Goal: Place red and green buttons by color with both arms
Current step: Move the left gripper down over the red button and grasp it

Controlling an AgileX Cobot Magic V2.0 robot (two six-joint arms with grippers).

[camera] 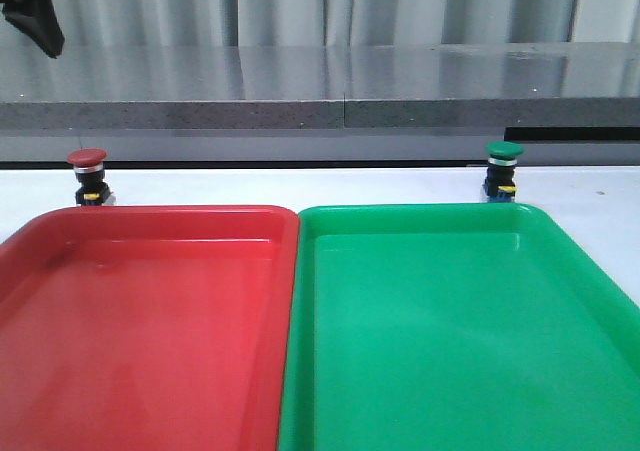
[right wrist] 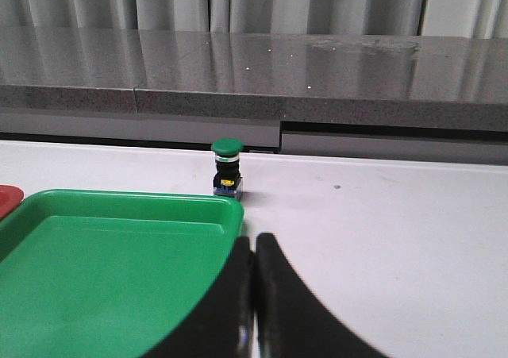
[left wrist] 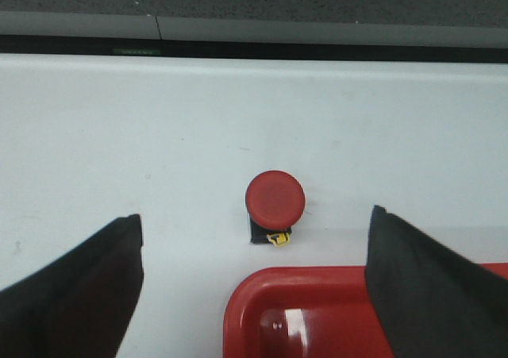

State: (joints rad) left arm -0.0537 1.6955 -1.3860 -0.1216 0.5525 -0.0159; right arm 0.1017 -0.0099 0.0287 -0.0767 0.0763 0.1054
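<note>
The red button [camera: 87,176] and green button [camera: 503,170] are standing upright, caps pointing up, near the table's [camera: 300,186] far edge. The left gripper [left wrist: 254,294] is hanging with jaws wide apart; the right gripper [right wrist: 254,294] is keeping its jaws closed on nothing.

table [camera: 300,183] (white) | red tray [camera: 140,321], green tray [camera: 450,321] | red button [camera: 87,176], green button [camera: 503,169]

A red tray [camera: 150,311] lies on the white table [camera: 300,183], its long side touching a green tray [camera: 450,321] to its right. Behind the red tray, past the table's far edge, runs a grey speckled ledge [camera: 320,96], and pale pleated curtains [camera: 330,6] hang behind that.
</note>
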